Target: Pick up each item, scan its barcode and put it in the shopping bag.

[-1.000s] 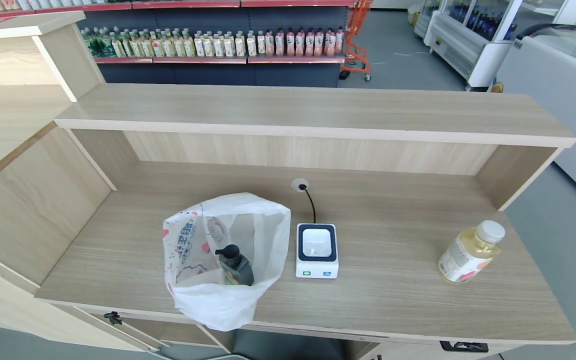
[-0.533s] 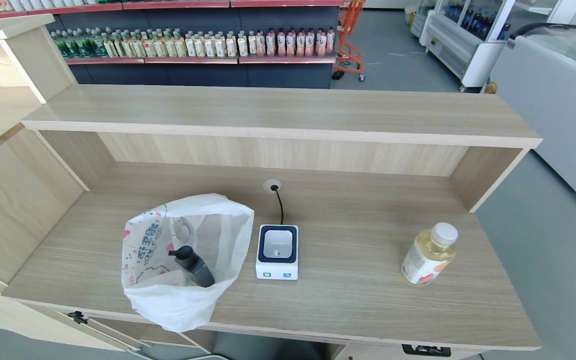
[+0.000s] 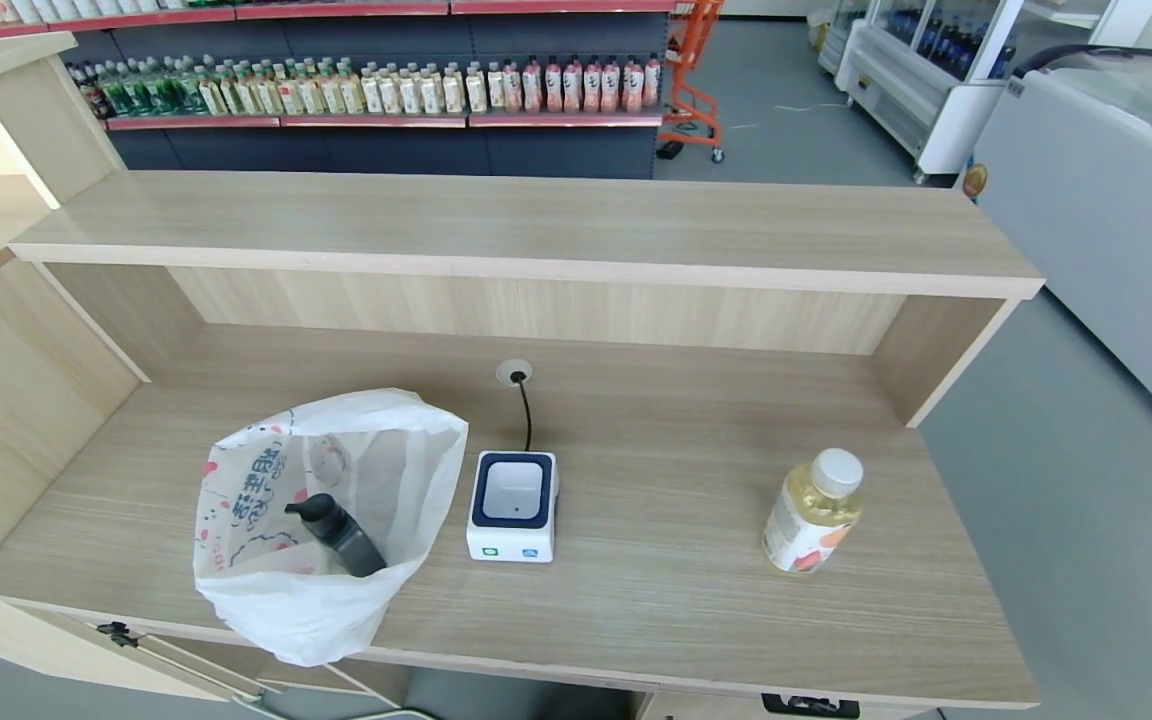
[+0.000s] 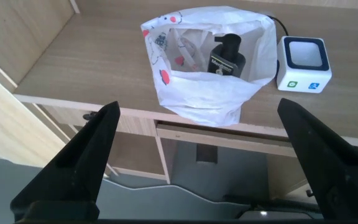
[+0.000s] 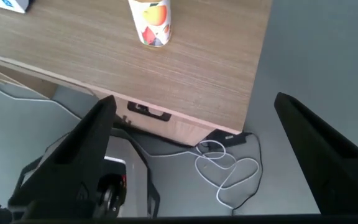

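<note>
Your left pincer (image 4: 198, 104) is released, its two dark fingers spread wide with nothing between them; it hangs off the near edge of the counter (image 3: 656, 470), in front of the shopping bag (image 3: 306, 615); your right pincer (image 5: 194, 98) is likewise released and holds nothing; it hangs off the counter's near right corner, above the floor, where a thin white cable (image 5: 229, 168) lies in loose loops.

The shopping bag, white with red and dark print, stands open at the near left of the counter, its lower part bulging over the front edge; inside it a dark pump bottle (image 3: 341, 535) leans with its pump head toward the left. Just beside the bag on its right sits the white scanner (image 3: 513, 505), its dark-framed window facing up; whether bag and scanner touch, you cannot tell; a black cord (image 3: 525, 415) runs from the scanner's far side to a round port in the counter top.

Well to the right stands the drink bottle (image 3: 813, 510), upright, pale yellow liquid, white cap, orange on its label; it stands apart from both pincers.

Beyond the counter's raised far ledge are store shelves (image 3: 366, 90) lined with bottles; a chest freezer (image 3: 1096, 200) stands at the far right.
</note>
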{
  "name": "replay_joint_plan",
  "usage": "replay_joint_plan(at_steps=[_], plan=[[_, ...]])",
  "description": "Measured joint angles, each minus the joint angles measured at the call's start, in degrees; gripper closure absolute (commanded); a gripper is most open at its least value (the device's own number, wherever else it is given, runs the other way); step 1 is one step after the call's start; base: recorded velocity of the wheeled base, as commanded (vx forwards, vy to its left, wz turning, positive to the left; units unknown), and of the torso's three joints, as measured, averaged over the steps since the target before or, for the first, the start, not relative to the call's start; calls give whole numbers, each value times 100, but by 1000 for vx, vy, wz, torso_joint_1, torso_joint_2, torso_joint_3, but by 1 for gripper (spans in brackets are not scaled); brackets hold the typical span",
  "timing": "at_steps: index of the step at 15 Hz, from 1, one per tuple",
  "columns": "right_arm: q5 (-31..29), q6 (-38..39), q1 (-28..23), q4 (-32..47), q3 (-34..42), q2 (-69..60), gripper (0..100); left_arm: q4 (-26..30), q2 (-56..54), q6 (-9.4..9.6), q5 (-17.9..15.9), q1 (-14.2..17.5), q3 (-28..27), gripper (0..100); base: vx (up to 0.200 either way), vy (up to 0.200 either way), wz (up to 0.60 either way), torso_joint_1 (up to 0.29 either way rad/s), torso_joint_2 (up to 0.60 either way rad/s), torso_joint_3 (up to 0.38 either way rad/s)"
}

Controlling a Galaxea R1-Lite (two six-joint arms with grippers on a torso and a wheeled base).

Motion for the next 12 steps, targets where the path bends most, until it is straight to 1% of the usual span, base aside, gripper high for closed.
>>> replay_joint_plan(at_steps=[3,7,10,12], plan=[[-35,-2,-96,-4,283,80,0,0,0,-1,0,0,2,0,0,0,0,0,0,0],[-27,17,-212,-68,405,411,0,0,0,0,0,0,2,0,0,0,0,0,0,0],[-27,160,-195,-116,291,601,0,0,0,0,0,0,2,0,0,0,0,0,0,0],[-62,336,-251,-422,123,912,0,0,0,-1,0,0,2,0,0,0,0,0,0,0]])
